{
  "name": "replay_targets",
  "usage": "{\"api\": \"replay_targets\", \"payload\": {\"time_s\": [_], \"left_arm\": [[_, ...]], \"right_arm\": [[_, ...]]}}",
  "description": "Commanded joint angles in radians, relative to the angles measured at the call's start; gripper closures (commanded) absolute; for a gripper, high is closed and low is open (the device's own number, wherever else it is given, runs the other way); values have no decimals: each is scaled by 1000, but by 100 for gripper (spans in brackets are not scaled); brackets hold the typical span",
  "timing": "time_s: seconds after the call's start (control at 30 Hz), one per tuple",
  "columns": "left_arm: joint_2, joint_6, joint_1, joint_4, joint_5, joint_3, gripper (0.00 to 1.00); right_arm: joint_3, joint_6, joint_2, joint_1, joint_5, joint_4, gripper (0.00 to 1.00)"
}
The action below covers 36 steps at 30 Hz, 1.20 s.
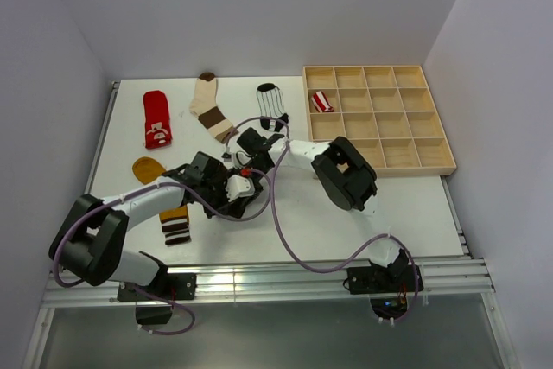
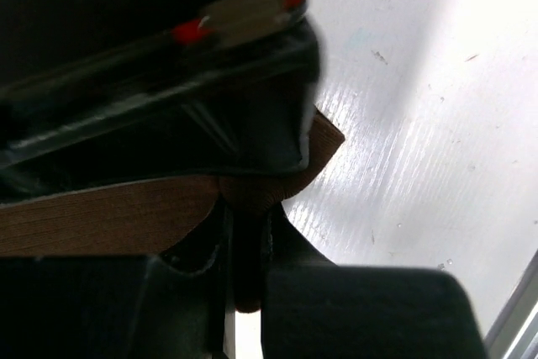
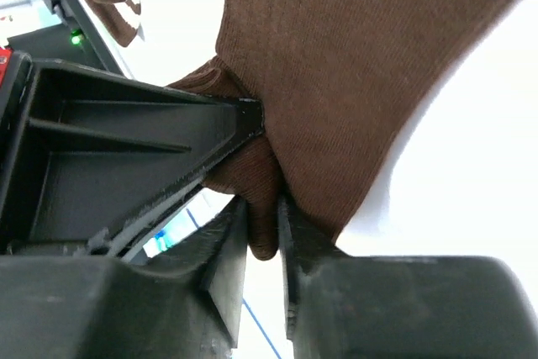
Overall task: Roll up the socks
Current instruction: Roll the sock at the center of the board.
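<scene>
Dark brown sock (image 3: pixel 336 81): we are seeing it bunched between both tools, mostly hidden from above.
Left gripper (image 2: pixel 249 245): clamping its fold.
Right gripper (image 3: pixel 262 224): pinching its edge.

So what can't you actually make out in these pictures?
Dark brown sock: hidden where the arms meet in the top view. Both wrist views show only the part pinched by the left gripper and right gripper, so how far it is rolled is unknown.
Mustard sock: top view, the left arm crosses its middle.
Red-white striped sock in the wooden tray: too small to see its folds.
</scene>
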Motion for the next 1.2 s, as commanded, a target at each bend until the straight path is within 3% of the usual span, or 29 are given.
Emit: {"api": "replay_targets", "payload": {"time_s": [0.0,0.07,0.27,0.5,0.77,0.93,1.17], "left_arm": [[43,-28,13,-27,72,6,100],[57,-17,35,-49,108,18,100],[129,35,144,-150,222,89,100],[251,118,236,-299,323,202,100],[483,296,311,-586,388,383,100],[671,389,342,-796,405,509,100],[793,422,343,-894,391,580,100]], "right_arm": [[-75,27,-75,5,137,71,73],[-127,44,-112,2,165,117,66],[-270,113,-274,-35,303,244,60],[-399,178,-412,-81,442,344,61],[-532,97,-595,-76,553,477,62],[-534,5,-639,-7,645,485,62],[-459,-159,-581,183,722,454,61]]}}
